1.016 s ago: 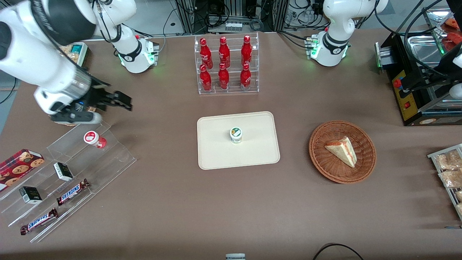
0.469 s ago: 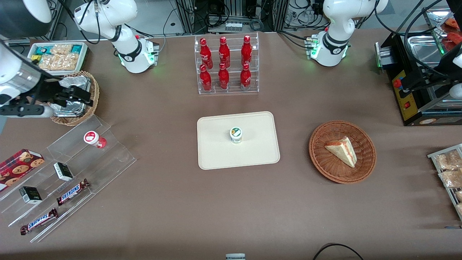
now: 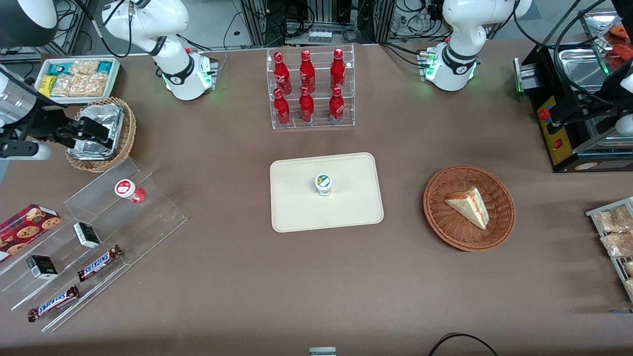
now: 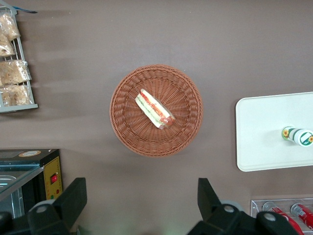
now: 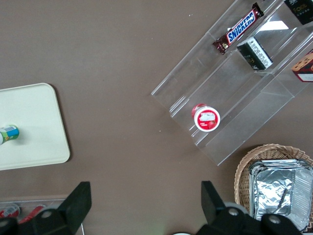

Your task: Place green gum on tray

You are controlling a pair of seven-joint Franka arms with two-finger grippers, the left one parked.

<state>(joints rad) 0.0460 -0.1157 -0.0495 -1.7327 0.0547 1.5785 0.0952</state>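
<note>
Already upright near the middle of the large cream-beige rectangular tray with rounded corners [image 3: 296, 202]: the small green-and-white cylindrical gum bottle with a white round lid [image 3: 323, 184], long axis vertical, lid up, well inside the low rim on every side. Seems settled, so probably nothing left to carry.

Well apart from it, toward the working arm's end of the table: the black two-finger gripper [image 3: 99, 131], raised over the table beside the round brown wicker basket lined with crumpled foil [image 3: 101, 136]. Spread wide and holding nothing, as seen in the right wrist view, with bare table showing between its two dark fingers [image 5: 78, 203]. Reaches down from the white forearm, tips pointing at the table (gum lies toward the tray's side and nearer the front camera).

Nearer the front camera than the basket: a clear acrylic stepped display [image 3: 118, 217] carrying the red-lidded, red-bodied bottle [image 3: 129, 190], untouched and no part of this job.

Judged from this, no approach needed; only a retreat to rest.
</note>
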